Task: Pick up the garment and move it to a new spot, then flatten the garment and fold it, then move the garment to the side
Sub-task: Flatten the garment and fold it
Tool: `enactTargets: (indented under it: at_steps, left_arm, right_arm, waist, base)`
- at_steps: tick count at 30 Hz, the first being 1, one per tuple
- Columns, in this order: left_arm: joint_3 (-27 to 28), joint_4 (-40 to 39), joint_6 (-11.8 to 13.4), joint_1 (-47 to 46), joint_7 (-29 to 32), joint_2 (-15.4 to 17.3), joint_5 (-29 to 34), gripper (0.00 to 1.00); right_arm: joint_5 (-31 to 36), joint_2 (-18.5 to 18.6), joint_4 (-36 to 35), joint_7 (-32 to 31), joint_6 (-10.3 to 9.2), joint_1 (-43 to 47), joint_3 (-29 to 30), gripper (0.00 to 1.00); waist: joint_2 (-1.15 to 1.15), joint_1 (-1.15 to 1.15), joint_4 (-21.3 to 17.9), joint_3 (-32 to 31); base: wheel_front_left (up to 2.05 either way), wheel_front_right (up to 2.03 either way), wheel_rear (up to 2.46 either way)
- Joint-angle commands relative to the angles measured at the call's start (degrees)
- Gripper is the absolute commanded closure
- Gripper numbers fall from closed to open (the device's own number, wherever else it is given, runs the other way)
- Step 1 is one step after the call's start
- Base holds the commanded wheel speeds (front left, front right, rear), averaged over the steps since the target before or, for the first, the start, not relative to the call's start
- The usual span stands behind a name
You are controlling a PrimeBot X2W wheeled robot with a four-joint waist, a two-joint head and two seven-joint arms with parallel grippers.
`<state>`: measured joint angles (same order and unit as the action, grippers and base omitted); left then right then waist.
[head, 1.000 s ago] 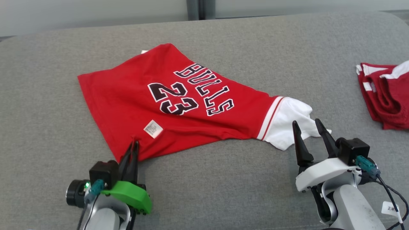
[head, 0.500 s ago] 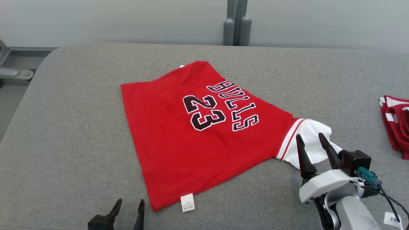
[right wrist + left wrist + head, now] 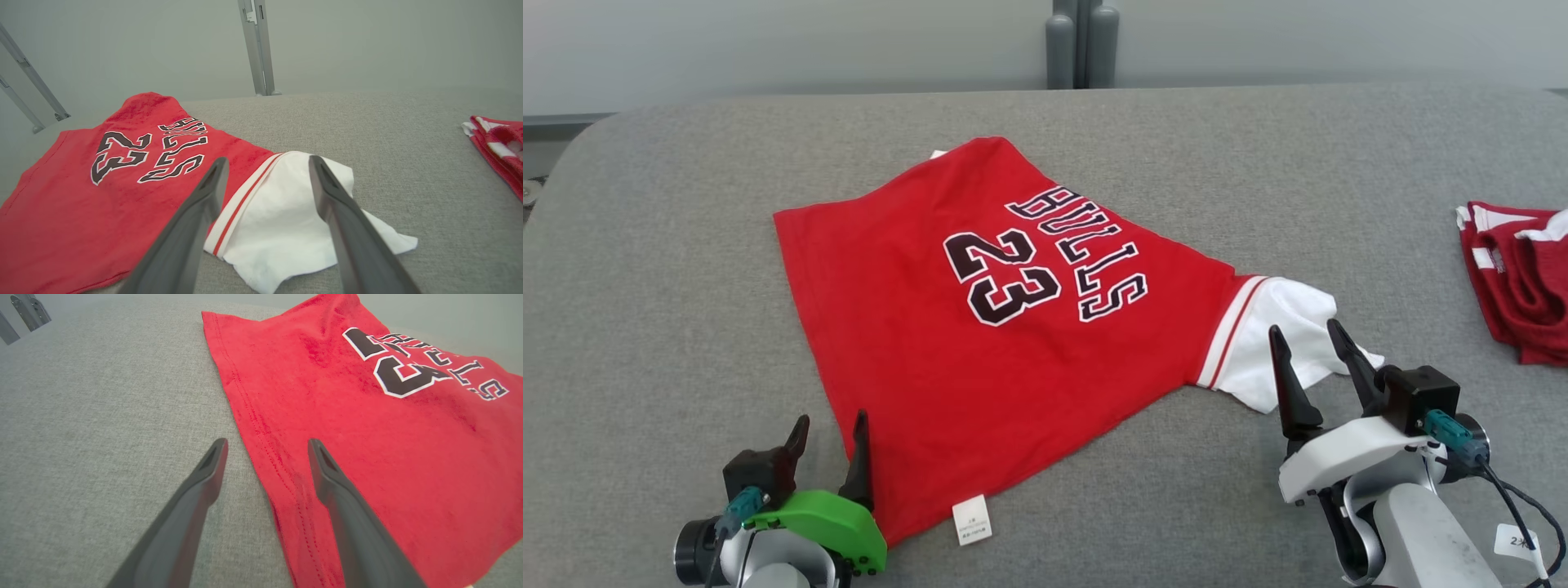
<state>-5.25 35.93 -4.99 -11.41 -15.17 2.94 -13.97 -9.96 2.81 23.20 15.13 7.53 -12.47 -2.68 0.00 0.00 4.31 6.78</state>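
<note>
1. Left tool [image 3: 832, 416] sits low at the red garment's [image 3: 907, 343] near corner, fingers wide apart over its hem, holding nothing
2. Right tool [image 3: 1302, 327] points at the white sleeve [image 3: 1282, 306], wide and empty
3. Garment lies spread on the grey tabletop [image 3: 670, 286]

The garment [image 3: 915, 327] was bright red, lettered BULLS and 23 in black with thin white outlines. Its sleeve [image 3: 1274, 343] was white, edged by a white band with a thin red stripe, and a small white label [image 3: 972, 519] showed at the hem. The padded surface [image 3: 686, 286] beneath was mottled grey. Near its right edge lay another cloth [image 3: 1519, 278], dark red with white trim. The left gripper [image 3: 832, 416] was black on a green mount [image 3: 821, 523]; the right gripper [image 3: 1303, 325] was black on a white mount [image 3: 1347, 461].
</note>
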Motion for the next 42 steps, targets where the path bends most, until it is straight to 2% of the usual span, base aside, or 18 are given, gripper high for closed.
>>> enactTargets:
  at_steps: [1, 4, 10, 11, 12, 13, 14, 22, 28, 34, 35, 36, 37, 38, 42]
  left_arm:
    - [-0.3, 1.6, 0.8, -1.7, 0.1, 0.0, 0.0, 0.0]
    - [-0.2, 5.2, 2.1, -4.3, 0.1, 0.1, -1.7, 0.0]
    - [-0.9, 11.2, 1.9, -6.6, 0.1, 0.1, -4.6, 0.0]
    - [-1.1, 12.0, 2.1, -6.9, 0.2, 0.1, -4.9, 0.14]
    - [-1.1, 12.5, 2.3, -7.0, 0.2, 0.0, -5.4, 0.32]
    - [-1.2, 12.9, 2.3, -7.2, 0.2, 0.0, -5.9, 0.73]
    - [-1.4, 13.3, 2.3, -7.4, 0.2, 0.0, -5.7, 1.0]
    - [-0.1, 13.3, 3.7, -9.1, 0.2, 0.4, -3.4, 1.0]
    - [3.9, 13.5, 6.4, -11.0, 0.1, 4.3, -1.2, 1.0]
    - [6.3, 14.2, 6.4, -11.6, 0.1, 7.9, 0.5, 1.0]
    - [6.5, 14.3, 6.3, -11.7, 0.1, 7.9, 0.7, 0.92]
    - [6.6, 14.2, 6.5, -11.7, 0.1, 7.9, 1.0, 0.57]
    - [6.9, 13.9, 6.4, -11.7, 0.1, 7.9, 1.1, 0.03]
    - [7.3, 13.7, 6.3, -11.6, 0.1, 7.6, 1.0, 0.0]
    - [8.0, 11.7, 5.8, -10.2, 0.1, 5.7, 1.8, 0.0]
  right_arm:
    - [0.4, 0.2, -0.3, 0.0, -0.09, -0.9, 0.0, 0.0]
    - [0.7, 0.3, -0.3, 0.0, -0.09, -1.3, -0.1, 0.0]
    - [0.3, 1.0, -0.5, 0.0, -0.09, -1.7, 0.2, 0.0]
    - [0.2, 1.0, -0.6, 0.0, -0.09, -1.6, 0.3, 0.0]
    - [0.3, 1.0, -0.6, 0.0, -0.09, -1.5, 0.4, 0.0]
    - [0.4, 1.0, -0.6, 0.0, -0.09, -1.6, 0.4, 0.0]
    - [0.5, 1.0, -0.5, 0.0, -0.09, -1.7, 0.4, 0.0]
    - [0.2, 0.7, -0.8, 0.0, -0.09, -2.4, 0.3, 0.0]
    - [-0.1, 0.6, -1.0, 0.0, -0.09, -2.8, 0.7, 0.0]
    - [0.1, 0.5, -0.8, 0.0, -0.09, -2.2, 1.5, 0.0]
    - [0.1, 0.5, -0.7, 0.0, -0.09, -2.2, 1.6, 0.0]
    - [0.1, 0.5, -0.7, 0.0, -0.09, -2.2, 1.8, 0.0]
    - [0.1, 0.5, -0.6, 0.0, -0.09, -2.1, 1.9, 0.0]
    - [0.1, 0.5, -0.5, 0.0, -0.09, -2.1, 2.0, 0.0]
    - [0.1, 0.4, -0.3, 0.0, -0.09, -2.4, 2.2, 0.0]
  waist:
    - [0.0, 0.0, -2.1, 1.9]
    - [0.0, 0.0, -3.5, 2.8]
    - [0.0, 0.0, -4.7, 3.6]
    - [0.0, 0.0, -4.7, 3.7]
    - [0.0, 0.0, -4.7, 3.7]
    - [0.0, 0.0, -4.7, 3.8]
    - [0.0, 0.0, -4.7, 3.8]
    - [0.0, 0.0, -4.4, 4.5]
    - [0.0, 0.0, -4.9, 5.5]
    - [0.0, 0.0, -5.5, 5.7]
    - [0.0, 0.0, -5.5, 5.7]
    - [0.0, 0.0, -5.5, 5.6]
    - [0.0, 0.0, -5.5, 5.6]
    - [0.0, 0.0, -5.4, 5.5]
    - [0.0, 0.0, -4.8, 4.8]
  base:
    - [0.0, 0.0, 0.0]
    - [0.0, 0.0, 0.0]
    - [0.0, 0.0, 0.0]
    - [0.0, 0.0, 0.0]
    - [0.0, 0.0, 0.0]
    - [0.0, 0.0, 0.0]
    - [0.0, 0.0, 0.0]
    - [0.0, 0.0, 0.0]
    - [0.0, 0.0, 0.0]
    - [0.0, 0.0, 0.0]
    - [0.0, 0.0, 0.0]
    - [0.0, 0.0, 0.0]
    - [0.0, 0.0, 0.0]
    - [0.0, 0.0, 0.0]
    - [0.0, 0.0, 0.0]
